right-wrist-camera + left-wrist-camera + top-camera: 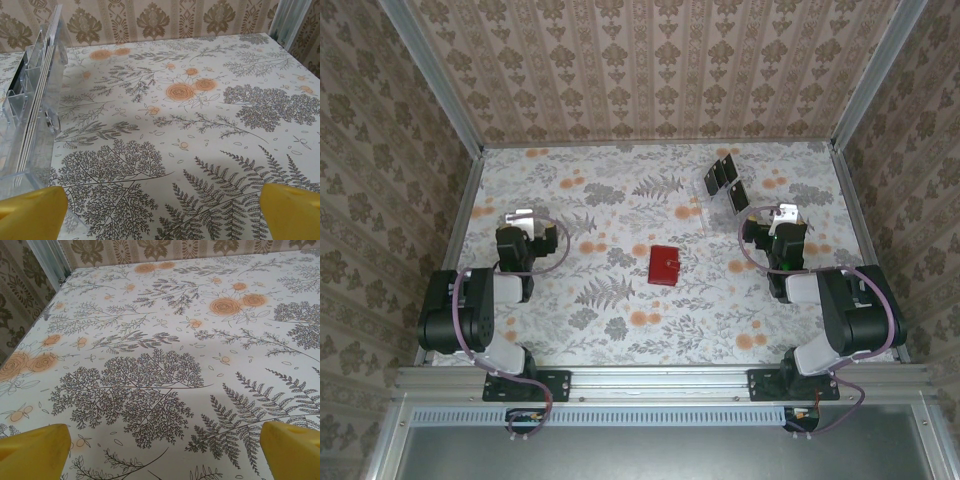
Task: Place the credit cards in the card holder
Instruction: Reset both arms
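Observation:
The card holder (663,265), a small red closed case, lies flat in the middle of the table. Several dark credit cards (724,176) stand in a clear plastic stand (725,188) at the back right. My left gripper (523,217) rests over the table's left side, well away from the card holder. In the left wrist view it (162,455) is open, its yellow fingertips (32,452) far apart over bare cloth. My right gripper (785,213) sits just right of the stand. It (161,212) is open too, with nothing between its fingertips (292,210).
A flower-and-fern printed cloth (620,210) covers the table, with patterned walls (650,70) on three sides and metal posts at the corners. In the right wrist view the clear stand (35,100) rises close on the left.

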`<state>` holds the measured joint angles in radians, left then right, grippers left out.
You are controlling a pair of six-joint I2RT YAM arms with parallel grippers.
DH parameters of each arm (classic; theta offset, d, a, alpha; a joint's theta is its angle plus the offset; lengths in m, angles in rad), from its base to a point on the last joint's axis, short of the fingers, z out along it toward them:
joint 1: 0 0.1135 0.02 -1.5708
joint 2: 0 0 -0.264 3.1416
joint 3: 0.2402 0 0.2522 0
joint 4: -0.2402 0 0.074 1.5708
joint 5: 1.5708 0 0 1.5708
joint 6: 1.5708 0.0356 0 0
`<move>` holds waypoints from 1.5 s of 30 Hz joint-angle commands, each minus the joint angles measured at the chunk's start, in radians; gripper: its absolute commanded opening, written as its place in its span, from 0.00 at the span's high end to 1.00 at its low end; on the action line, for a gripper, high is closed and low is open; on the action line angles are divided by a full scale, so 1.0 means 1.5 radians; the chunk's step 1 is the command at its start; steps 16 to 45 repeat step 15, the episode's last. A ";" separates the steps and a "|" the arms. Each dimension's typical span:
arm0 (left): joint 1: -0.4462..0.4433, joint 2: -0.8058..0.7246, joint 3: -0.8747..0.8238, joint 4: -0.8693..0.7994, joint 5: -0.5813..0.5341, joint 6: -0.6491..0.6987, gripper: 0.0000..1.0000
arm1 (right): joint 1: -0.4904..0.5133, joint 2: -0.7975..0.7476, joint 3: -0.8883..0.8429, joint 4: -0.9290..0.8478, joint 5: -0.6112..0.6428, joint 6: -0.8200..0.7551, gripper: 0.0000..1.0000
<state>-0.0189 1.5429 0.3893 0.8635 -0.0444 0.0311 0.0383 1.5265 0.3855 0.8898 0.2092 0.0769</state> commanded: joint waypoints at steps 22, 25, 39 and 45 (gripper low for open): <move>-0.001 0.001 0.006 0.011 0.003 0.016 0.00 | 0.002 0.002 0.005 -0.003 -0.001 -0.014 0.00; -0.001 0.001 0.006 0.011 0.003 0.016 0.00 | 0.002 0.002 0.005 -0.003 -0.001 -0.014 0.00; -0.001 0.001 0.006 0.011 0.003 0.016 0.00 | 0.002 0.002 0.005 -0.003 -0.001 -0.014 0.00; -0.001 0.001 0.006 0.011 0.003 0.016 0.00 | 0.002 0.002 0.005 -0.003 -0.001 -0.014 0.00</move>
